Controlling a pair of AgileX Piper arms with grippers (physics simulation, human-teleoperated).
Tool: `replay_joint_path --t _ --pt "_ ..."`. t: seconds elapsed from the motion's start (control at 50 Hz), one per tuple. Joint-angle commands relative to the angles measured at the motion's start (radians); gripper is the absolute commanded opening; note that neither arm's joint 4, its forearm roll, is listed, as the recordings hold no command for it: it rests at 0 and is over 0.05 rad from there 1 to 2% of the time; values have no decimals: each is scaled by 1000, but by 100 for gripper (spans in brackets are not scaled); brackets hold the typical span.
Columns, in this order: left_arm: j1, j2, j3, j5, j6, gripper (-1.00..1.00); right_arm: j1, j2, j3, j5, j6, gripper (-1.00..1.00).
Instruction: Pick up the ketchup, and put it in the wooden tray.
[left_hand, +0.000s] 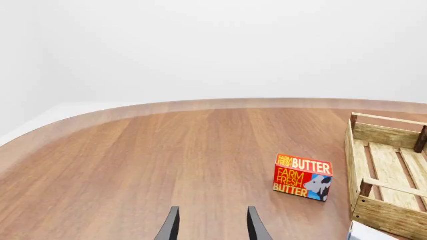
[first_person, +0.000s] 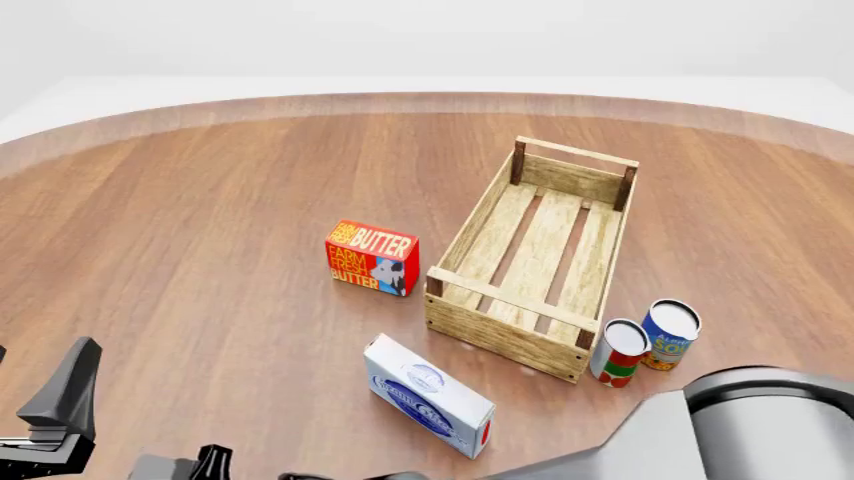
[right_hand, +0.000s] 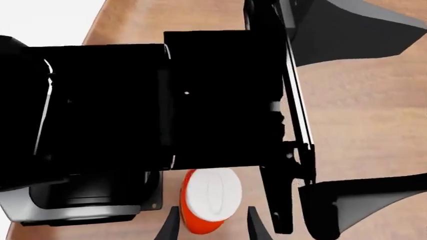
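The ketchup (right_hand: 200, 222) appears only in the right wrist view, seen from above as an orange-red bottle with a white cap (right_hand: 211, 192). My right gripper (right_hand: 212, 227) is open, with a finger on each side of the bottle and a gap to both. The wooden tray (first_person: 461, 235) lies right of centre in the front view, with nothing in it, and its end shows as the wooden tray (left_hand: 387, 215) in the left wrist view. My left gripper (left_hand: 213, 225) is open over bare table, holding nothing. The ketchup is out of the front view.
A red butter box (first_person: 372, 257) stands left of the tray. A white box (first_person: 427, 395) lies in front of the tray. Two cans (first_person: 621, 350) (first_person: 670, 333) stand at its near right corner. The right arm (first_person: 747, 420) crosses the bottom edge. The left arm's black body (right_hand: 133, 100) sits close beside the ketchup.
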Motion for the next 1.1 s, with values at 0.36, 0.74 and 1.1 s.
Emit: replay_joint_path --t 0.36,0.74,1.1 --pt "0 0 0 0 0 100 4 20 -21 -9 -33 -100" --pt "0 0 0 0 0 100 -1 -32 13 -8 -60 -100" --pt "0 0 0 0 0 100 -67 -84 101 -57 -45 -100"
